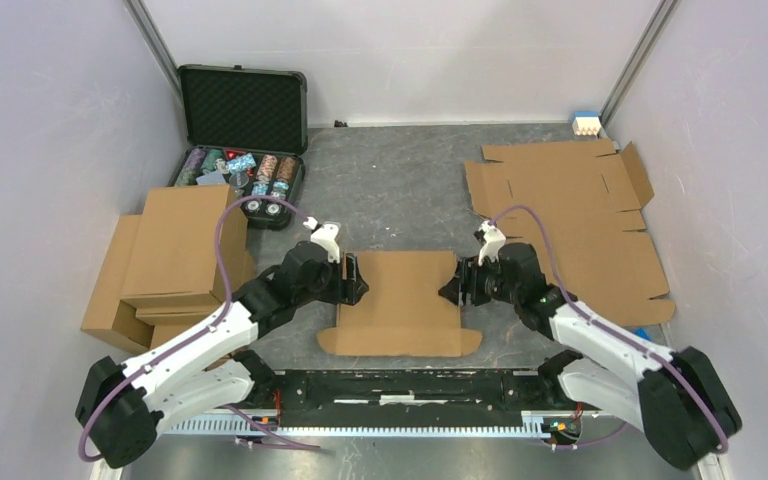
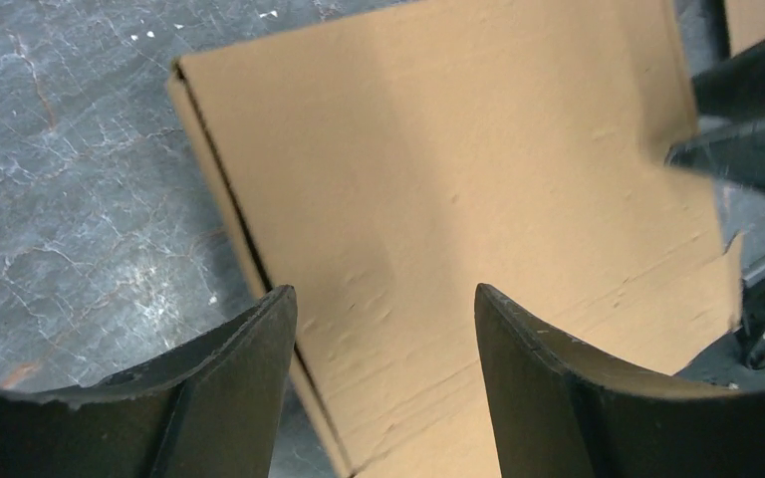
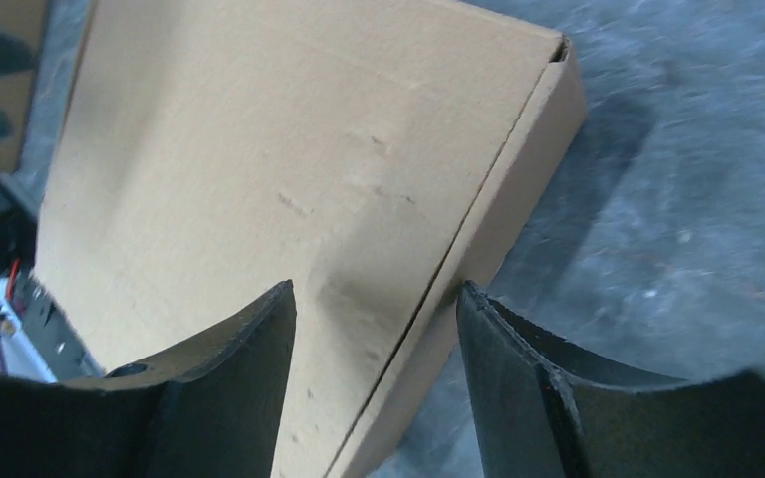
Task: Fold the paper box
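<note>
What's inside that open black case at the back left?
Rows of colourful poker chips lie in the black case, whose raised lid is foam-lined. Its near-left corner is hidden behind the stacked cardboard boxes.

The left arm [image 1: 185,355] and right arm [image 1: 600,345] had white shells and black joints; purple cables [image 1: 222,250] looped along each. Fingers [image 2: 229,398] were black, curved.

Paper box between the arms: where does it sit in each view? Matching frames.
Top external: paper box at lower centre, between the arms.
Left wrist: paper box fills centre and right; its left edge runs into the open left gripper.
Right wrist: paper box fills left and centre; its right edge runs into the open right gripper.
Shared landmark: the grey marbled table beside it.
</note>
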You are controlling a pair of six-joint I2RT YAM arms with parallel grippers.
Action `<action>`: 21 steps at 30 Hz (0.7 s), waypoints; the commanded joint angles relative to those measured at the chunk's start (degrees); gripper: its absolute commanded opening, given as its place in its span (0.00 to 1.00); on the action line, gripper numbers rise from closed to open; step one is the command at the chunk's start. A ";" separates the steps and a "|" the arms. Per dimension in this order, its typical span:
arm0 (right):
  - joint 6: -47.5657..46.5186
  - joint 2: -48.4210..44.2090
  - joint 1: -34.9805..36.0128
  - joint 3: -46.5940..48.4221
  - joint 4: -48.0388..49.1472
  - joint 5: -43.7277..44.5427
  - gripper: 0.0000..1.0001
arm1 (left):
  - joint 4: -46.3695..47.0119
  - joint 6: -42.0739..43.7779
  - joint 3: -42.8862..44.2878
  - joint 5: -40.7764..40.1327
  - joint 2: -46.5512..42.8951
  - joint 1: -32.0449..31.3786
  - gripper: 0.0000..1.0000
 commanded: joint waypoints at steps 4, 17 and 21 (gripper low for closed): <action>-2.49 -11.03 2.84 3.72 -9.36 12.76 0.78 | -4.49 -6.89 0.69 1.95 -5.48 -0.06 0.74; -18.89 16.23 1.07 22.86 -5.13 -0.98 0.80 | -1.69 -7.50 -0.86 4.55 1.03 6.39 0.72; -17.70 23.63 -0.29 24.14 -1.79 -3.77 0.77 | 0.64 -5.84 -0.51 6.44 6.68 9.42 0.64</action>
